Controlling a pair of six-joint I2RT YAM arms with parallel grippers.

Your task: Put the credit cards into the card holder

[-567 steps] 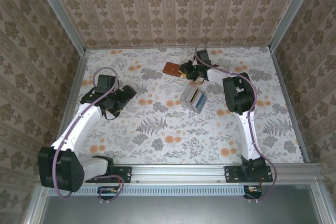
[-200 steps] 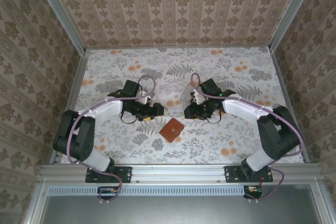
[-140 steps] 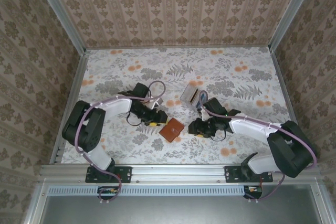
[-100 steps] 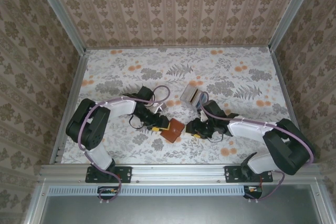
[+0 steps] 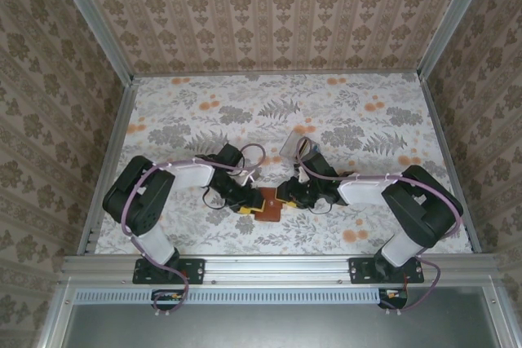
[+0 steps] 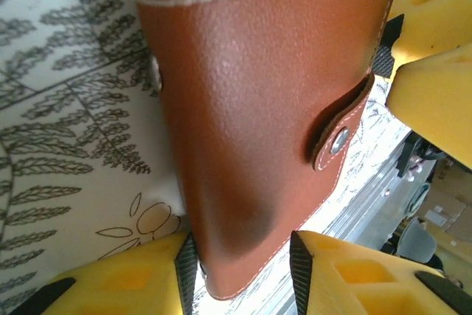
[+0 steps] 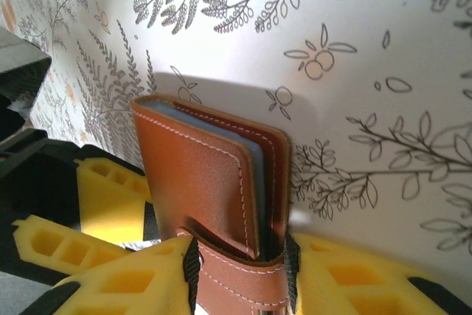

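Holder (image 5: 267, 204) between the still-open fingers of left gripper (image 5: 245, 205) and right gripper (image 5: 284, 195) near table's (image 5: 326, 103) front edge; snap (image 6: 340, 139) in left-wrist view, blue card (image 7: 254, 182) in right.

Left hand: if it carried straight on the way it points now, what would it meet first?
The card holder, already between the left hand's pads. Straight beyond it stand the right hand's yellow fingers, on the holder's far end; probably the next contact, though depth is hard to judge.

Grainy matt leather card holder (image 6: 251, 108) w/ white stitching, shiny metal snap (image 6: 340, 139)
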